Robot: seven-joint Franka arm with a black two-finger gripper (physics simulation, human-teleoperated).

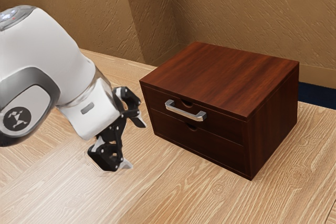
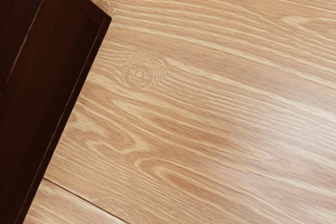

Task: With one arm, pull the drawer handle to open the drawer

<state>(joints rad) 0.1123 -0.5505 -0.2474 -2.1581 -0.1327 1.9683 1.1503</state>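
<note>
Low over the table [image 1: 210, 198], near the cabinet's [image 1: 226, 74] front, the gripper [image 1: 134, 145] hangs spread, empty; it should rise to the top drawer's [image 1: 223, 123] handle [image 1: 185, 110] and straddle it squarely.

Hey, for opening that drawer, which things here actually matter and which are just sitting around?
For the job: gripper; silver handle; top drawer of the dark wooden cabinet.

Just there: lower drawer; wooden table; textured wall.
</note>
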